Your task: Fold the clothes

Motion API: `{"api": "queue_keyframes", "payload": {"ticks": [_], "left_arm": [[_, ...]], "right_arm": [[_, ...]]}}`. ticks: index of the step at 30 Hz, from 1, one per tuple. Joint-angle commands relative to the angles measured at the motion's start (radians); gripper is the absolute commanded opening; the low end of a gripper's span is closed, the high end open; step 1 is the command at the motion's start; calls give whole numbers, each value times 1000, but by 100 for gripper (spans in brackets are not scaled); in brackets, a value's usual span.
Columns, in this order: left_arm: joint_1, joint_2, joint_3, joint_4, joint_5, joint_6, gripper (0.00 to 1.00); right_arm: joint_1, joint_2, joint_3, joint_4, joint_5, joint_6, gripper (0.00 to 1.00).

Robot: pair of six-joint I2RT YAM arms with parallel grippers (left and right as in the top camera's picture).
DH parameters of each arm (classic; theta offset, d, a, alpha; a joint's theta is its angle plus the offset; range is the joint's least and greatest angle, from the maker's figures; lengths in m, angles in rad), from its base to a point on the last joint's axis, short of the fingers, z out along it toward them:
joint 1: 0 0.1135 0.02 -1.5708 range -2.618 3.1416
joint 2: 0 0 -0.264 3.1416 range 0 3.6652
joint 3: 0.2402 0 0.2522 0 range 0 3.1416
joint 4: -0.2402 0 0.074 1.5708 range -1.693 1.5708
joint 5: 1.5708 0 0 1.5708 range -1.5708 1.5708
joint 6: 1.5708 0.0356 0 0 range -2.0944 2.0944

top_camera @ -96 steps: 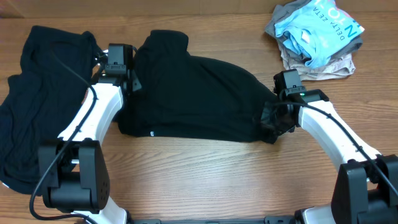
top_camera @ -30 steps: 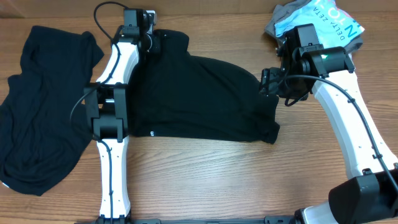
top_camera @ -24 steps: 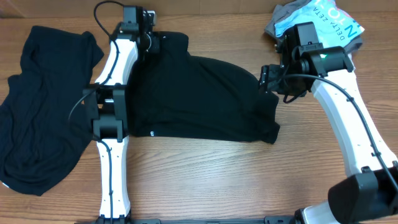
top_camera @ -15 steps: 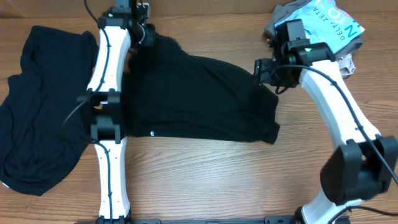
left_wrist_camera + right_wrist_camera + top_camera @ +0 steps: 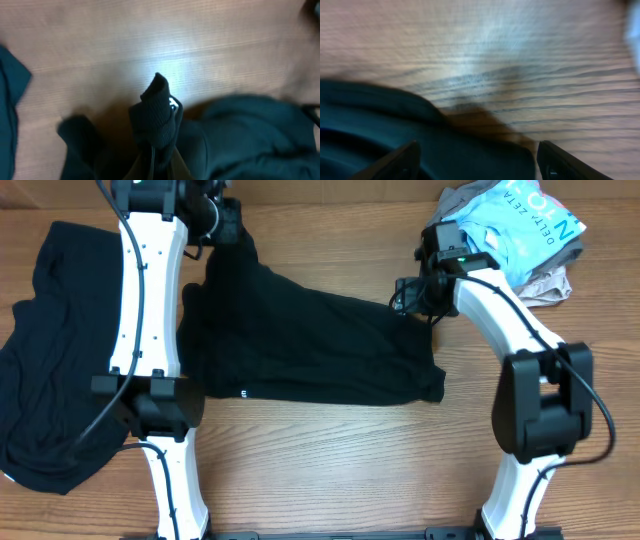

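Pinching a bunched fold of the middle black shirt (image 5: 310,340), left jaws clamp shut at the counter's (image 5: 330,470) far edge. Right jaws gape empty over that shirt's right edge. Another black shirt (image 5: 50,380) lies left; blue and beige garments (image 5: 510,240) heaped far right.

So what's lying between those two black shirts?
Seen from overhead, the left arm's white link crosses the gap between the left shirt and the middle shirt; under it, bare wooden table.
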Motion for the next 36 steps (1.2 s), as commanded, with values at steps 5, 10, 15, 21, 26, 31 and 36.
{"api": "queue_keyframes", "payload": {"ticks": [5,10,15,21,26,31,36], "left_arm": [[-48,6,8,-95,-36,8,4],[-75,6,-3,-116,-71,8,4],[-80,6,-6,-115,-95,8,4],[-81,6,-6,-117,-104,8,4],[-81,6,-6,-124,-104,8,4],[-81,6,-6,-148,-109,8,4],[-81,6,-10,-217,-141,-38,4]], "right_arm": [[-4,31,16,11,-93,-8,78],[-4,45,10,16,-109,-8,68],[-3,77,5,10,-123,-9,67],[-3,87,5,8,-124,-8,44],[-3,82,26,-45,-124,-8,4],[-6,46,128,-213,-124,-8,4],[-2,17,175,-424,-132,-3,4]]}}
